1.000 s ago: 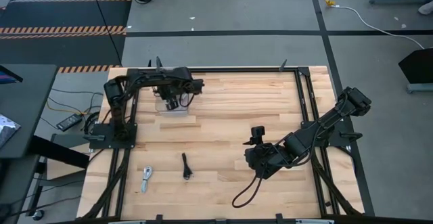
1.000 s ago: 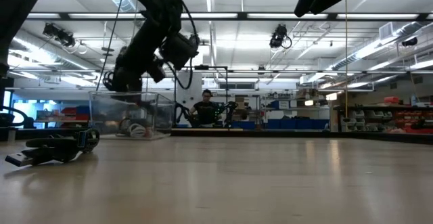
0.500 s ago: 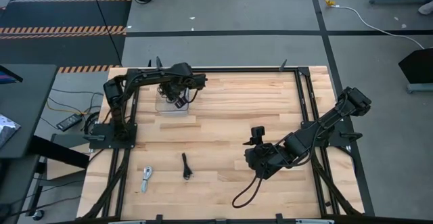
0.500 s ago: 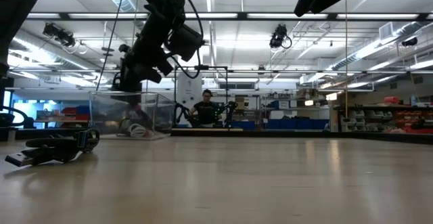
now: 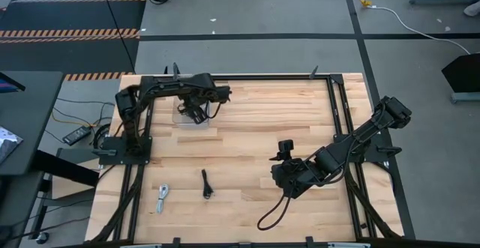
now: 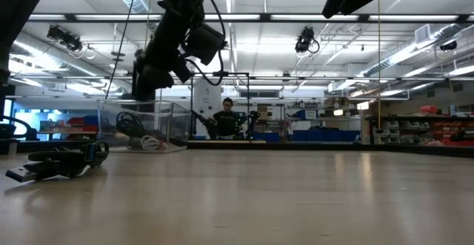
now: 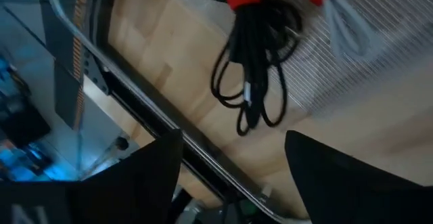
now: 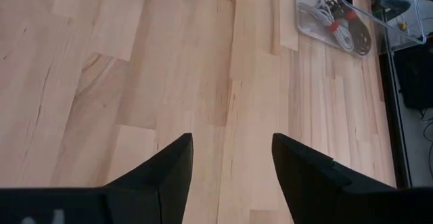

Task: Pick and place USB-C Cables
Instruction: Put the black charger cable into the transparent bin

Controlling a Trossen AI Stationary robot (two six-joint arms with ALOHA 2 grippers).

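Observation:
A clear box [image 6: 144, 123] stands at the table's far left and holds a red-tied black USB-C cable [image 7: 254, 82] and a red-tied silvery-white one [image 7: 342, 17]. My left gripper [image 7: 233, 183] hangs open just above the box [image 5: 182, 116], with nothing between its fingers. A black cable bundle [image 5: 206, 184] and a silvery-white one [image 5: 163, 198] lie flat on the table near its front left. My right gripper [image 5: 279, 174] is held open well above the middle of the table, its fingers [image 8: 169, 170] pointing toward the left.
Black frame rails [image 5: 337, 113] border the wooden table top. A wide stretch of bare wood [image 5: 262, 121] lies between the box and my right arm. The right arm's own dark cable hangs in a loop above the table. A person [image 6: 224, 119] sits far behind the table.
My left gripper has opened over the clear box and let go of the red-tied black cable, which now lies inside the box. The gripper has shifted slightly toward the table's right edge.

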